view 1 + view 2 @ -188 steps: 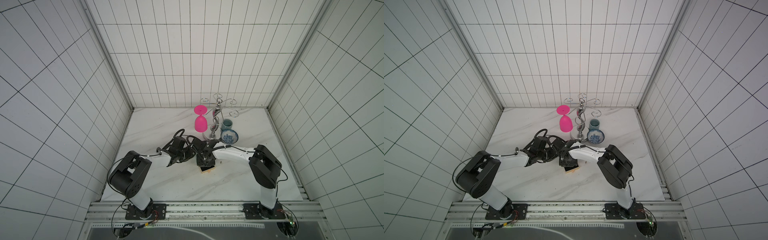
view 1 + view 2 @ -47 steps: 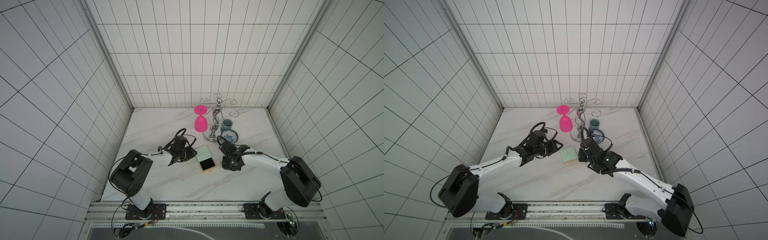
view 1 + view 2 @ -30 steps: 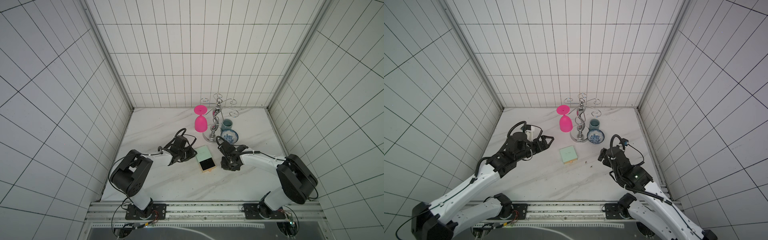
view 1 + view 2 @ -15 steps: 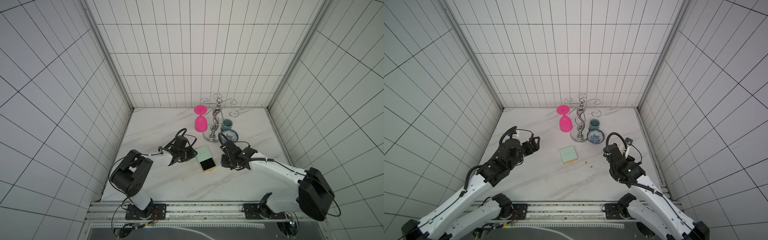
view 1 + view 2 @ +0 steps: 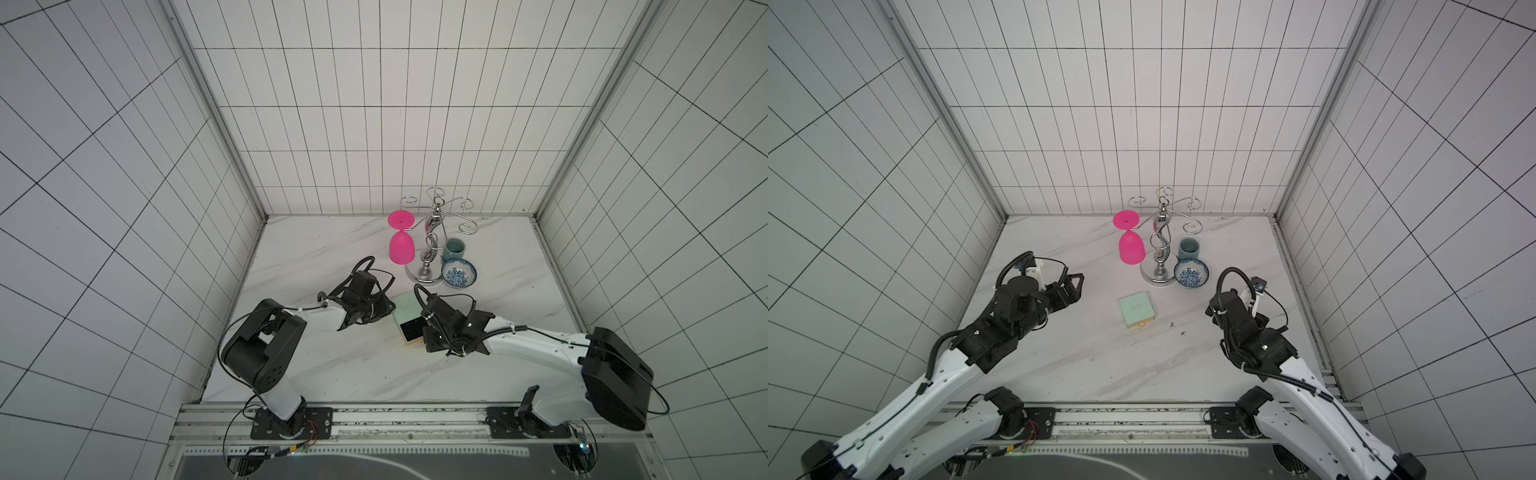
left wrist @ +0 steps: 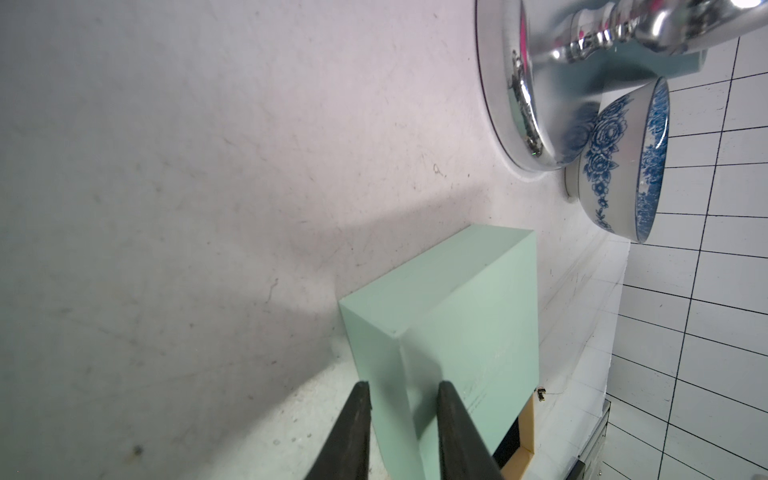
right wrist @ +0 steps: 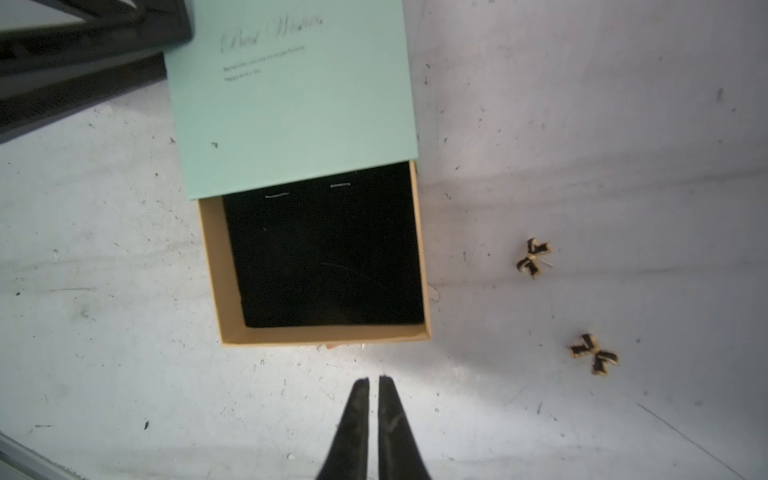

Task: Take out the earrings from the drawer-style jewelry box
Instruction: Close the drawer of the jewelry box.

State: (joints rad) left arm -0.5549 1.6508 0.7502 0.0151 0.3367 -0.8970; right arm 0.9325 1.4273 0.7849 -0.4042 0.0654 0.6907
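The drawer-style jewelry box [image 7: 291, 95] is a mint-green sleeve with its tan drawer [image 7: 324, 253] pulled out, black lining bare. Both earrings, small black-and-gold bows [image 7: 534, 257] [image 7: 594, 354], lie on the marble beside the drawer. My left gripper [image 6: 403, 386] is shut on the sleeve's rear corner [image 6: 399, 345]. My right gripper [image 7: 374, 380] is shut and empty, just off the drawer's front edge. In a top view both grippers, left [image 5: 388, 309] and right [image 5: 427, 344], flank the box [image 5: 409, 309]. In a top view the box [image 5: 1136, 309] shows only a tan edge and the arms stand back.
Behind the box stand a chrome hanger stand [image 5: 424, 272] with a pink goblet [image 5: 402, 249] hung upside down, a teal cup [image 5: 454, 250] and a blue-and-white bowl [image 5: 459, 273]. Tiled walls close in three sides; a metal rail [image 5: 374, 432] runs along the front.
My right gripper has moved from beside the box to the drawer's front edge, and its jaws have closed. The left gripper holds the sleeve as before.
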